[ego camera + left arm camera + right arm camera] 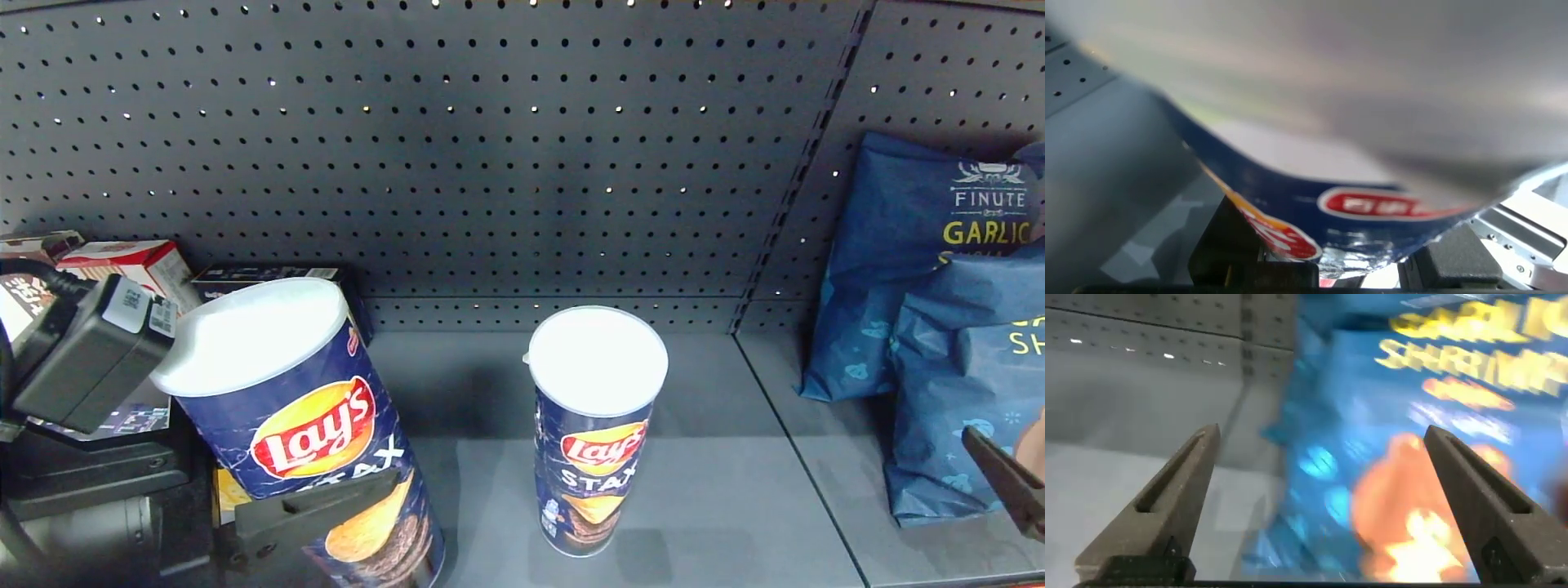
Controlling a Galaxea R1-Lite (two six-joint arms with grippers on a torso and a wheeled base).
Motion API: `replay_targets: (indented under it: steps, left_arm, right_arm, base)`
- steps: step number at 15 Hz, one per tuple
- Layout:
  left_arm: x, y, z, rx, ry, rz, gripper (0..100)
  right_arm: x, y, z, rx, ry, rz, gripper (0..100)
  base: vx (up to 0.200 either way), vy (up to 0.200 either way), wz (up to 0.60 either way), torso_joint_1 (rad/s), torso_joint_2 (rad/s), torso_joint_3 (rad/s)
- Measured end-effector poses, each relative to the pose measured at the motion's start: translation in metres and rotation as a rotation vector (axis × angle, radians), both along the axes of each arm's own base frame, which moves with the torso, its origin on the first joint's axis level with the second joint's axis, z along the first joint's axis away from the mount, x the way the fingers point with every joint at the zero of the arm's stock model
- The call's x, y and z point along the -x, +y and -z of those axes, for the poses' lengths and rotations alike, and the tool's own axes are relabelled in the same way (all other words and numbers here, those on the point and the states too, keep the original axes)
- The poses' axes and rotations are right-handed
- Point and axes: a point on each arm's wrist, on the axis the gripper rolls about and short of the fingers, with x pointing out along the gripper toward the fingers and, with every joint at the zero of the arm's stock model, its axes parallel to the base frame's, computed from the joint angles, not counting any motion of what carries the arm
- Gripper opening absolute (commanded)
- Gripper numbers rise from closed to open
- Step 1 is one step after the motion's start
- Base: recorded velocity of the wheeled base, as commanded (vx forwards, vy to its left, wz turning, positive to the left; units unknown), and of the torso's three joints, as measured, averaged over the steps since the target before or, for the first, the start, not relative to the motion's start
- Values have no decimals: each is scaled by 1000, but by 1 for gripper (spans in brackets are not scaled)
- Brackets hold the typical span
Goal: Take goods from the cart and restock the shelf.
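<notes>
A standing chip can (596,433) is already placed midway along the shelf (718,490), a tilted chip can (302,425) is clamped, unplaced, by the left gripper (310,506), and the right gripper (1320,449) is spread empty.

Bare grey metal shelf (718,490) lies open between the upright dark-blue cylindrical chip can (594,433) and the blue foil snack bags (939,327). A second identical can (302,425), close on the left, is outside that gap.
</notes>
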Motion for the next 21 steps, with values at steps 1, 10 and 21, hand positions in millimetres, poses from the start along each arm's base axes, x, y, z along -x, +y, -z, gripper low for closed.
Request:
replay_targets:
  steps: [1, 10, 21]
  left_arm:
    - [0, 0, 0, 0, 0, 1, 0]
    - [3, 1, -2, 4, -10, 13, 0]
    - [7, 0, 1, 10, -4, 56, 0]
  right_arm:
    - [9, -3, 4, 1, 17, 27, 100]
    - [90, -18, 72, -9, 174, 131, 100]
    - [90, -15, 75, -113, 208, 222, 100]
  base:
    - [0, 0, 0, 0, 0, 0]
    - [0, 0, 0, 0, 0, 0]
    - [0, 0, 0, 0, 0, 0]
